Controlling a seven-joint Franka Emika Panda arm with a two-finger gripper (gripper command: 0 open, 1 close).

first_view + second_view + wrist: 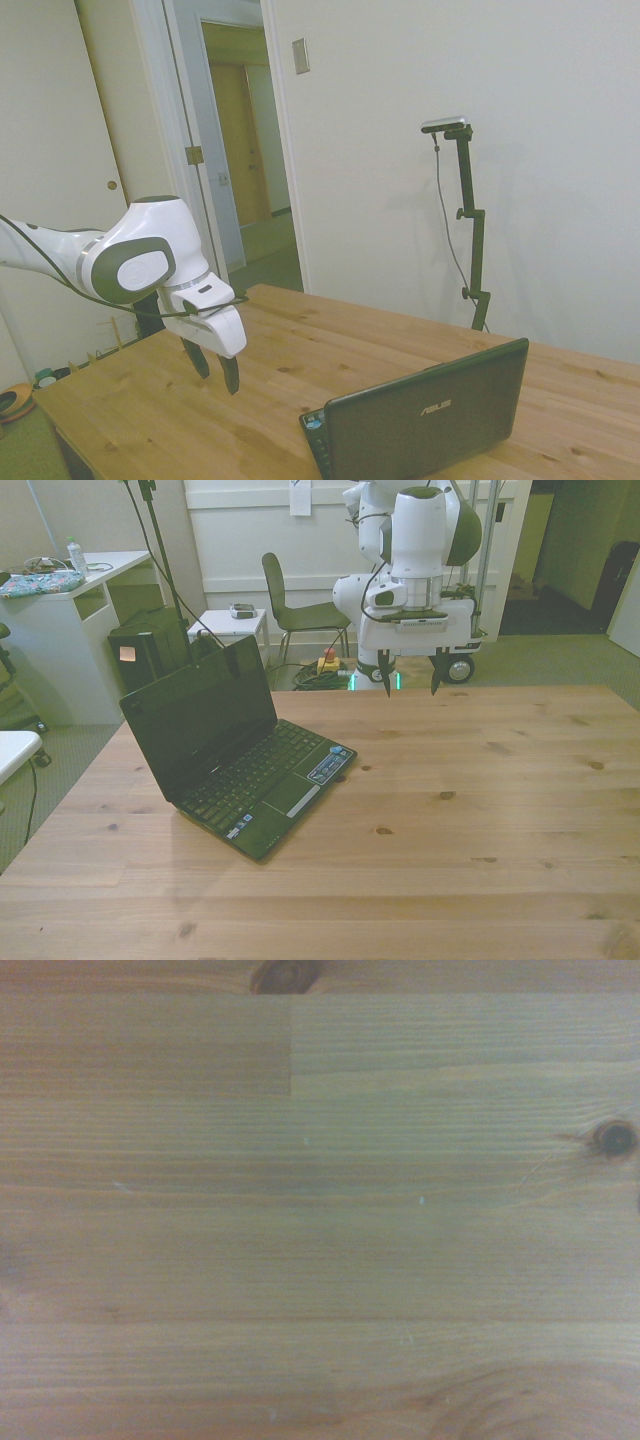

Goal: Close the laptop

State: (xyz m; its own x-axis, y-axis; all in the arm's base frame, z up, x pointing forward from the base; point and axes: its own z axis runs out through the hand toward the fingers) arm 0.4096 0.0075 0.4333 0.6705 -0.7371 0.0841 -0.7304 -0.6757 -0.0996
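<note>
The wooden table (pixel 480 810) carries the laptop (pixel 232 752), which stands open near the edge at the front view's left, screen raised and tilted back, keyboard bare. The gripper (pixel 410 685) hangs above the far edge, well apart from the laptop, touching nothing; its 2 dark fingers (pixel 386 675) are spread wide. From the wrist, only bare wood grain and 2 dark knots (pixel 614 1138) show.
</note>
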